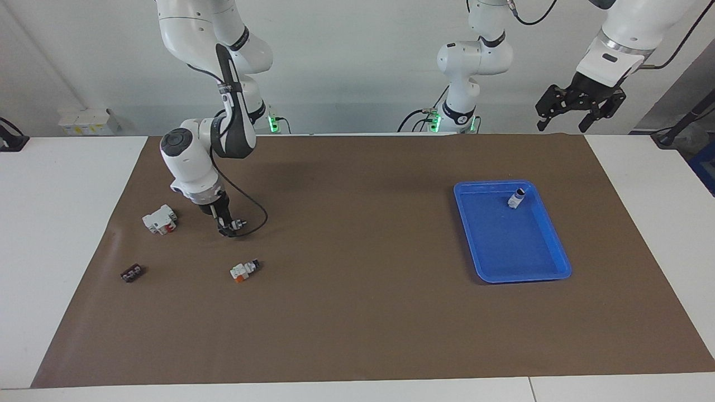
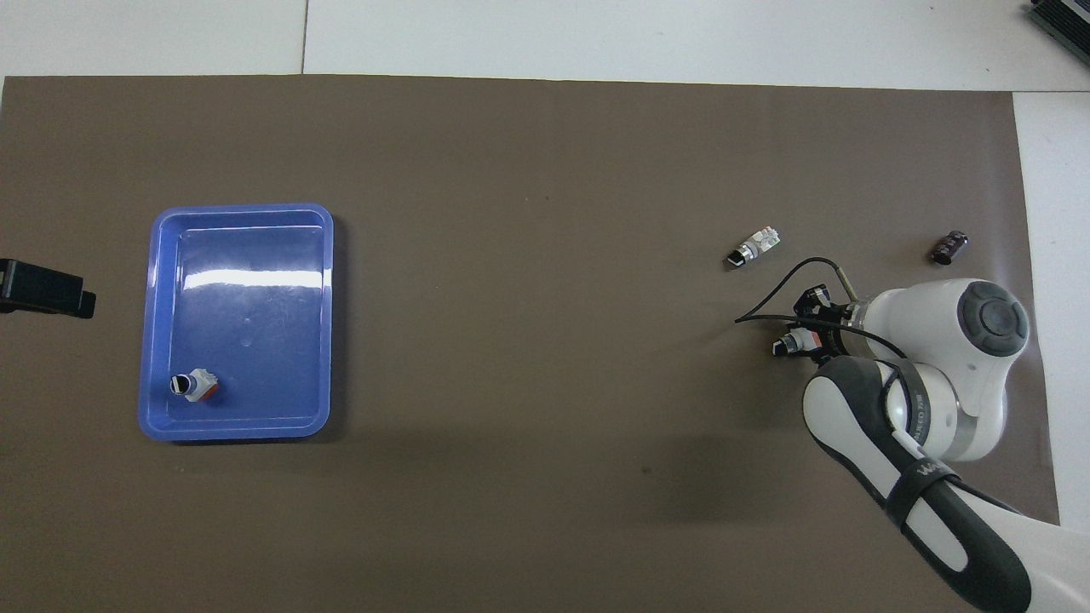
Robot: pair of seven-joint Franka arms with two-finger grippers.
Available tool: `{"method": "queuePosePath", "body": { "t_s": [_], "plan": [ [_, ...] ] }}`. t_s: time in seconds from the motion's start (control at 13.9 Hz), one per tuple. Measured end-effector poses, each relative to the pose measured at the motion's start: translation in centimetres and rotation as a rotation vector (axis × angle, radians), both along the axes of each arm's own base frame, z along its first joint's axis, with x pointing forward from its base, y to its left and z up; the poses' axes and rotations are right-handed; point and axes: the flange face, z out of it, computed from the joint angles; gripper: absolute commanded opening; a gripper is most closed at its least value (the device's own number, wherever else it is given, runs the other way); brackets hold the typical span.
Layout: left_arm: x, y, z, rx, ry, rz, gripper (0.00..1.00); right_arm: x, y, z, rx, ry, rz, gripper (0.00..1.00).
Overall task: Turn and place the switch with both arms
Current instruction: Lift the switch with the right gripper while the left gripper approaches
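Bright, even light from above fills both views, and focus is sharp throughout. A white glare streak lies across the floor of the blue tray (image 2: 317,255) in the overhead view. Soft, faint shadows smudge the brown mat (image 1: 357,312) under the arms; small parts cast short shadows

The right claw (image 1: 226,228) hides most of the switch (image 1: 239,224) it grips.
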Motion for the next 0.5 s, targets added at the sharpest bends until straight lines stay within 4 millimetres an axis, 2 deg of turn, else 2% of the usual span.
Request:
{"method": "queuePosePath", "body": {
  "t_s": [0.14, 0.5],
  "plan": [
    [0.0, 0.0, 0.0, 0.0, 0.0, 0.0, 1.0, 1.0, 0.8, 1.3, 0.059, 0.037, -0.065, 0.0],
    [0.0, 0.0, 0.0, 0.0, 0.0, 0.0, 1.0, 3.1, 7.4, 8.4, 0.335, 0.138, -0.214, 0.0]
  ]
}}
